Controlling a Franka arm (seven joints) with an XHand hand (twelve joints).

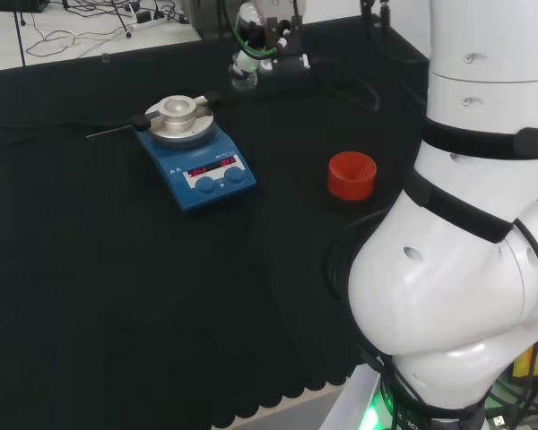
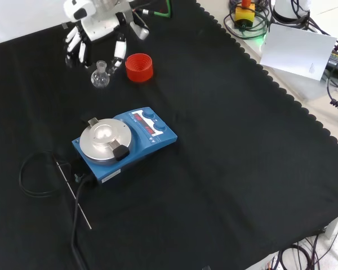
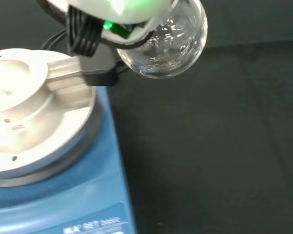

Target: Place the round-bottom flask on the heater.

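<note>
The robot hand (image 2: 96, 34) pinches the neck of a clear, empty, round-bodied flask (image 2: 100, 77).

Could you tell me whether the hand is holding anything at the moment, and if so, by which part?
It seems to hold the round-bottom flask by its neck, with fingers beside it, though the contact itself is unclear.
</note>
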